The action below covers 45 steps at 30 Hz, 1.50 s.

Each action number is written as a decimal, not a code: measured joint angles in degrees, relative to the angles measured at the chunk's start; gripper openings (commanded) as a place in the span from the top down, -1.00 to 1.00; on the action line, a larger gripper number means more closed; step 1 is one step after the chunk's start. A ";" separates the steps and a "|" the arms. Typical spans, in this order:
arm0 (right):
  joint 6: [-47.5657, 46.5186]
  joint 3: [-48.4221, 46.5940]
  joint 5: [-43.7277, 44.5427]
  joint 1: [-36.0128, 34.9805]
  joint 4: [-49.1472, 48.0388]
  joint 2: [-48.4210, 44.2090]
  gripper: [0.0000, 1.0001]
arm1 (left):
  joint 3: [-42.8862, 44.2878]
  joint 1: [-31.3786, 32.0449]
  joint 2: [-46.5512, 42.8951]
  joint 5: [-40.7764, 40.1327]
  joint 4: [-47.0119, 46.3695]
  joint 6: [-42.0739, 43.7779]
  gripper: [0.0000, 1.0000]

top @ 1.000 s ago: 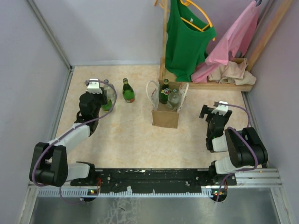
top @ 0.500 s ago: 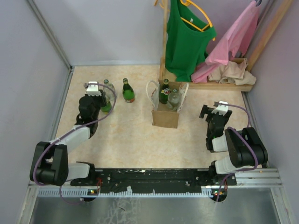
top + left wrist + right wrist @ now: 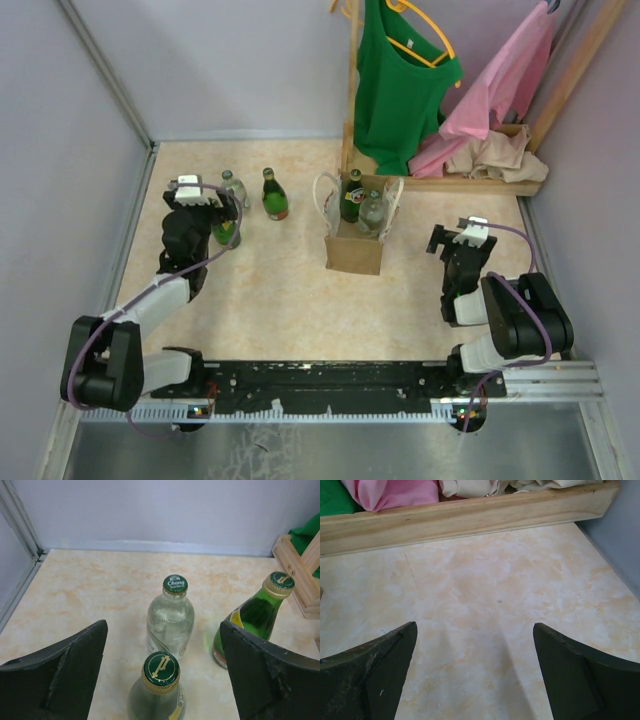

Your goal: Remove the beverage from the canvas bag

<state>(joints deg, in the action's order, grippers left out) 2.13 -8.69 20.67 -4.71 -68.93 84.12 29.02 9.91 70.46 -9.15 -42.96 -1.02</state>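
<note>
The tan canvas bag [image 3: 354,245] stands upright mid-table with a green bottle [image 3: 351,198] and a clear bottle [image 3: 372,212] sticking out of its top. My left gripper [image 3: 213,215] [image 3: 163,630] is open at the far left. A green-capped bottle [image 3: 226,232] [image 3: 160,685] stands free on the table between its spread fingers. My right gripper [image 3: 455,238] [image 3: 475,630] rests open over bare table to the right of the bag, holding nothing.
Just beyond the left gripper stand a clear bottle [image 3: 171,620] [image 3: 232,188] and a green bottle [image 3: 255,617] [image 3: 275,196]. A wooden rack [image 3: 470,517] with a green shirt [image 3: 405,80] and pink cloth [image 3: 500,90] fills the back right. Walls close both sides.
My left gripper has opened and let go of the green-capped bottle, which now stands on the table. The left arm has barely moved. The right arm has not moved.
</note>
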 measured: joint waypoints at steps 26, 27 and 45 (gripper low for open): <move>0.00 0.00 0.00 0.00 0.00 0.00 -0.98 | 37.07 26.69 8.70 18.05 17.42 -0.20 -0.68; 0.00 0.00 0.00 0.00 0.00 0.00 -0.98 | 38.56 27.32 10.91 18.93 18.01 -0.17 -0.70; 0.00 0.00 0.00 0.00 0.00 0.00 -0.98 | 59.49 29.64 38.66 26.25 28.06 -0.92 -0.68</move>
<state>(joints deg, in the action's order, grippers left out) 2.13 -8.69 20.67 -4.71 -68.93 84.12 88.51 39.55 109.12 17.10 -14.90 -1.93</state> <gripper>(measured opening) 0.991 0.836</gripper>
